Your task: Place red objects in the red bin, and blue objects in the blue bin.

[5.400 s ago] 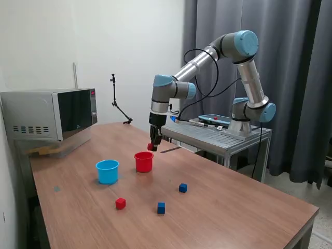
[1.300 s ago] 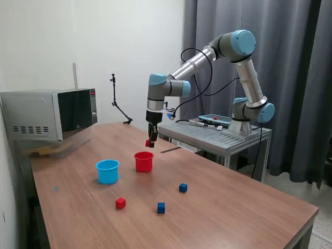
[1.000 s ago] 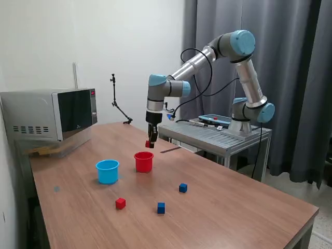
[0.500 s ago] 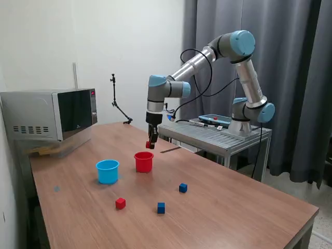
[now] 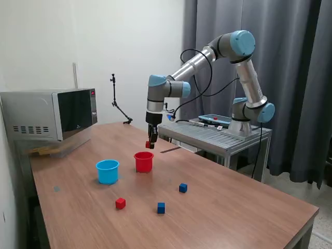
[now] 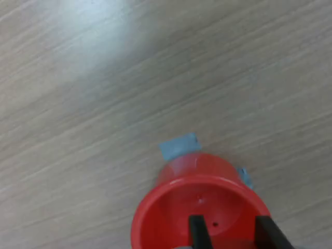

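In the exterior view my gripper [image 5: 150,143] hangs just above and slightly behind the red bin [image 5: 143,162], shut on a small red cube [image 5: 148,144]. The wrist view looks straight down into the red bin [image 6: 197,207], which has nothing in it; my two dark fingers [image 6: 197,234] frame its near rim. The light blue bin [image 5: 107,171] stands to the exterior view's left of the red one. On the table nearer the camera lie another red cube [image 5: 120,203] and two dark blue cubes [image 5: 161,208] [image 5: 183,188].
A microwave [image 5: 49,114] sits at the table's back corner on the exterior view's left. A metal cart [image 5: 218,134] carrying the arm's base stands behind the table on the right. A thin black stand [image 5: 118,106] rises at the far edge. Blue tape [image 6: 179,146] marks the wood by the red bin.
Since the earliest frame the gripper has carried the red cube slightly toward the exterior view's left, over the red bin. In the last second it has hardly moved.
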`<act>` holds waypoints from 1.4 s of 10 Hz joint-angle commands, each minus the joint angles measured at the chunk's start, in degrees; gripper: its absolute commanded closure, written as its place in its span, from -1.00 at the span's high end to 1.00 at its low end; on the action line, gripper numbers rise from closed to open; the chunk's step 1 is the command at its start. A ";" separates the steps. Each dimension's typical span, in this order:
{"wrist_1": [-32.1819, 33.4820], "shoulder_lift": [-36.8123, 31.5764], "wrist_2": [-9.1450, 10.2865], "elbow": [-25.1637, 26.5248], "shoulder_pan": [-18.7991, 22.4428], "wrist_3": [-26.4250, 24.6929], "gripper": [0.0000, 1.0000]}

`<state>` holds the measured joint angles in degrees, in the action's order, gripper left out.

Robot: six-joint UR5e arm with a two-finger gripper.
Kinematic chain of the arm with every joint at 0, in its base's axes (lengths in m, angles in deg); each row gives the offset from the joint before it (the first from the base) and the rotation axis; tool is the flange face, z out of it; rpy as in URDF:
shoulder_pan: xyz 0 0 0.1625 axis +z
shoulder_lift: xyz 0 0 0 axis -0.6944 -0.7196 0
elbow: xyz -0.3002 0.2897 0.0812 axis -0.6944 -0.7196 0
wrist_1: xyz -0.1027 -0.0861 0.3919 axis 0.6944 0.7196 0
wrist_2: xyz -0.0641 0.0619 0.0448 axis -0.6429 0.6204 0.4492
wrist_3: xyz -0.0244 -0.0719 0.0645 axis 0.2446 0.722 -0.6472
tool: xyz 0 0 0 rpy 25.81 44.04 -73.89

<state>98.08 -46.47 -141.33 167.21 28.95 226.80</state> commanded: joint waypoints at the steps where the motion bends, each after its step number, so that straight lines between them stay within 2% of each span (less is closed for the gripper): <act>1: 0.00 0.00 0.00 -1.07 -0.09 0.00 -1.00; 7: -0.09 0.62 -0.09 -0.81 -0.09 0.00 -1.00; 8: -0.09 0.62 0.00 -0.99 0.00 0.00 1.00; 14: -0.17 0.62 0.00 -1.16 0.17 0.00 1.00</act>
<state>97.91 -45.85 -141.28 166.17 29.05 226.80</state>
